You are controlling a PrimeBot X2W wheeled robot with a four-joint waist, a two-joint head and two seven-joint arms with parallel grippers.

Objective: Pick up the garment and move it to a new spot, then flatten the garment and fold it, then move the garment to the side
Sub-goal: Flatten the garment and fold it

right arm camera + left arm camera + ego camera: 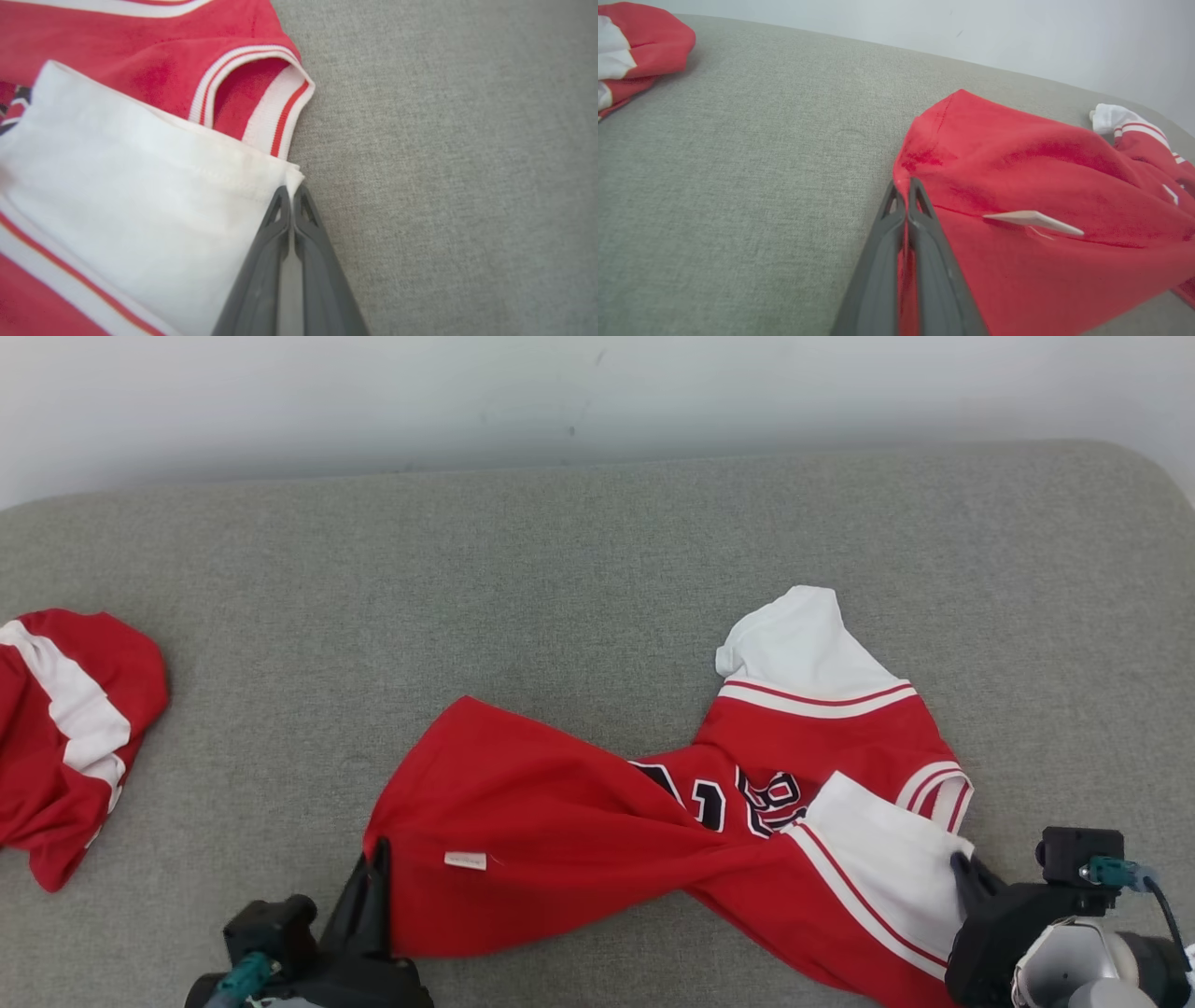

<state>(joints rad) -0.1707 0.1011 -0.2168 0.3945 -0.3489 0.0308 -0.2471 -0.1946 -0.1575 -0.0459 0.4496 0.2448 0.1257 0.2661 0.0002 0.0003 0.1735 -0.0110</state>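
Left tool (903, 189) is clamped on a red corner of the garment (560, 821), right tool (290, 192) on its white sleeve edge. Lift both evenly, pulling apart to untwist the middle.

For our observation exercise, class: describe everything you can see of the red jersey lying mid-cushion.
The jersey is red fabric with white sleeves, red-and-white striped trim, dark white-edged lettering and a small white label. It lies twisted at the middle on the grey cushion. The left gripper is shut on its red hem corner, the right gripper on a white sleeve edge.
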